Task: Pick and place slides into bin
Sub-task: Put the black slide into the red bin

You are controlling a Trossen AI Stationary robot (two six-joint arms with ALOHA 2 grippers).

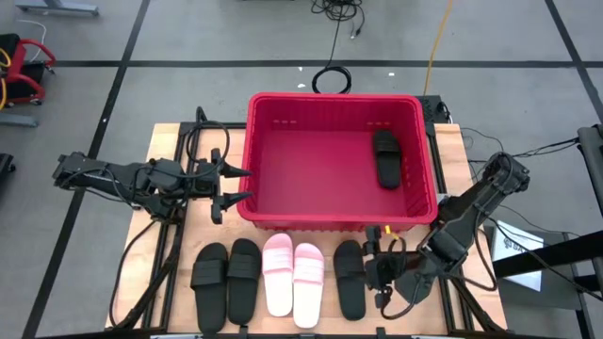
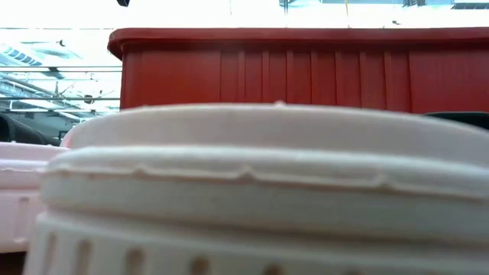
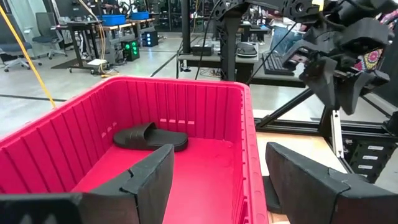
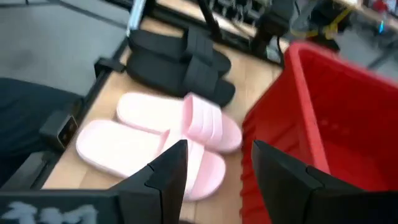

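The red bin (image 1: 259, 212) stands at the table's far middle, with one black slide (image 1: 386, 158) lying on its floor at the right; that slide also shows in the left wrist view (image 3: 149, 137). Five slides lie in a row by the near edge: two black (image 1: 226, 282), two pale pink (image 1: 293, 278), and one black (image 1: 350, 278). My left gripper (image 1: 241, 185) is open and empty, beside the bin's left wall near its near corner. My right gripper (image 1: 375, 268) is open and empty, just right of the lone black slide, and faces the pink slides (image 4: 168, 134).
In the low view a pink slide (image 2: 252, 191) fills the foreground, with the bin's ribbed wall (image 2: 306, 69) behind it. Cables and frame rails run along both table sides. The bin's floor (image 1: 311, 165) left of the black slide is bare. Workshop desks stand beyond the table.
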